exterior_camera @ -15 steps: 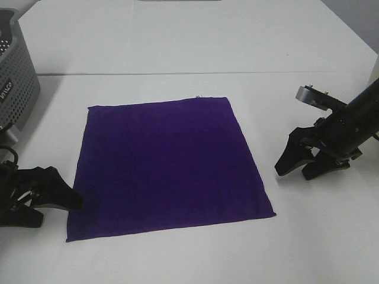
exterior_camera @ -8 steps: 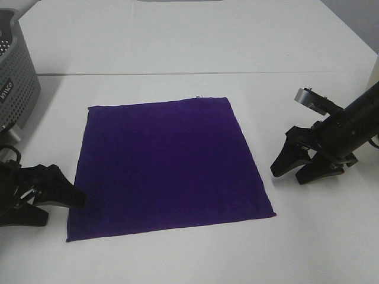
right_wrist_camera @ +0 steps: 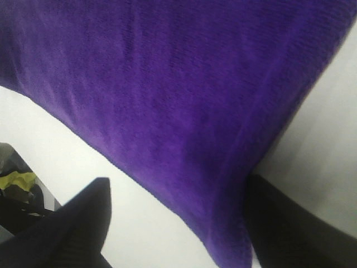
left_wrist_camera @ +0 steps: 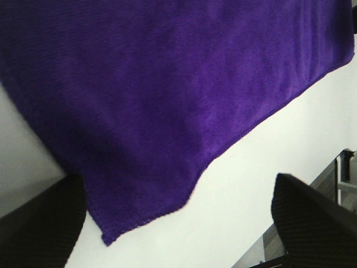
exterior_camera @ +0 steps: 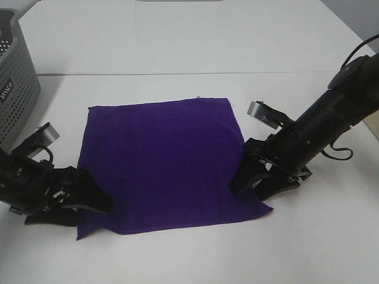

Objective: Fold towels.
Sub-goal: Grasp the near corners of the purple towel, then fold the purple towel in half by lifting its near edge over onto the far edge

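Plainly open, both jaws straddle near corners of the purple towel [exterior_camera: 160, 157].

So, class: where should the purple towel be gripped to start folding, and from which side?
Probably the two near corners of the towel: left gripper from the left edge, right gripper from the right. It lies flat, so only edges offer open jaws a bite.

Left end effector [exterior_camera: 95, 214] spread wide, right end effector [exterior_camera: 247, 191] likewise

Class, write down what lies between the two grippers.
The purple towel, spread flat on the table, spans the stretch from left gripper to right gripper, as the exterior high view shows.
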Controlling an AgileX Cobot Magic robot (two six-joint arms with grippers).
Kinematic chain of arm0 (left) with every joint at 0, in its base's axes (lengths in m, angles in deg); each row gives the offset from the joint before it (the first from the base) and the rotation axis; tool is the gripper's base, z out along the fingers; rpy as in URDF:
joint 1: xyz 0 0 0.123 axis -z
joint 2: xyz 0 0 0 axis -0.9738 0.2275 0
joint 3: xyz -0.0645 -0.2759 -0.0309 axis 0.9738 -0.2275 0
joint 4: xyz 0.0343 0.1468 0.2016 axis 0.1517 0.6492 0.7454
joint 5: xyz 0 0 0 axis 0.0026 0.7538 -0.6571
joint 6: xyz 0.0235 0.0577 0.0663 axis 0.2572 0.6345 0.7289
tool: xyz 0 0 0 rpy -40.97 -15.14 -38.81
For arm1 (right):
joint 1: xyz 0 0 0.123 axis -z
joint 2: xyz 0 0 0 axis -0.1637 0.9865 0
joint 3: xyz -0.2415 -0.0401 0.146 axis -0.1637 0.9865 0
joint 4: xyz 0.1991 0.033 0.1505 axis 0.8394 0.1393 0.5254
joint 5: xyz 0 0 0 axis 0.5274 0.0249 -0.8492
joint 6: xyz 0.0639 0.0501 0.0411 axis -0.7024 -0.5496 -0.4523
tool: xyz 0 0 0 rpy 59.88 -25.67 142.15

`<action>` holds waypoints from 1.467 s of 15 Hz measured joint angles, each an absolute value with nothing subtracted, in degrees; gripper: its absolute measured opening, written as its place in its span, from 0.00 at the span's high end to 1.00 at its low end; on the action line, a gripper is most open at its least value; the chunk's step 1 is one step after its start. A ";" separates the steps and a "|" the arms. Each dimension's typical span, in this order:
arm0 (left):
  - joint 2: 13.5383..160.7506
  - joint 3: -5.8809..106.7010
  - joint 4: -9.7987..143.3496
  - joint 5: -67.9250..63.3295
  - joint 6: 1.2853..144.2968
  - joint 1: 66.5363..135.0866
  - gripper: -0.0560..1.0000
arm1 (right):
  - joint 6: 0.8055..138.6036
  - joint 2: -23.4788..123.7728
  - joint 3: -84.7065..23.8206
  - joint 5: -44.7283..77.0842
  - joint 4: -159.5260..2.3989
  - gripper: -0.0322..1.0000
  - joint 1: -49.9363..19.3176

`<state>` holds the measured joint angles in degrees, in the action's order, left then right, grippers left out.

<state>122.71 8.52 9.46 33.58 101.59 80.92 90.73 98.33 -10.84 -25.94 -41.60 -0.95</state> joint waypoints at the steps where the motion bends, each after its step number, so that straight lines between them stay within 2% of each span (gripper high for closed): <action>1: 123.16 9.96 9.57 32.44 100.38 83.44 0.17 | 89.58 98.73 -11.36 -26.11 -41.88 0.31 -2.21; 5: 128.09 19.87 13.52 31.18 90.41 92.60 0.22 | 87.46 99.08 -11.82 -24.62 -41.77 0.37 -5.30; 6: 128.44 21.24 16.73 31.29 86.57 93.41 0.24 | 86.32 99.14 -11.82 -23.99 -41.88 0.41 -5.30; 8: 128.55 22.45 21.95 30.77 80.21 93.75 0.34 | 84.71 99.25 -11.82 -22.84 -43.49 0.57 -5.30; 9: 128.66 22.56 23.55 30.26 78.55 93.81 0.41 | 83.68 99.25 -11.82 -22.27 -44.35 0.63 -5.30; 10: 128.95 22.56 24.81 29.28 78.09 93.81 0.55 | 83.22 99.25 -11.82 -21.81 -45.32 0.70 -5.30; 12: 129.41 22.56 26.07 27.97 78.78 93.81 0.86 | 83.00 99.25 -11.82 -20.95 -46.64 0.90 -5.30; 13: 129.47 22.56 26.07 27.97 79.30 93.81 0.93 | 82.82 99.25 -11.82 -20.95 -46.81 0.95 -5.30; 22: 124.77 21.99 29.74 29.23 79.58 93.81 0.95 | 79.27 92.83 -10.90 -17.57 -50.53 0.96 -5.88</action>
<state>124.77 21.99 29.74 29.23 79.58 93.81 79.27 92.83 -10.90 -17.57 -50.53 -5.88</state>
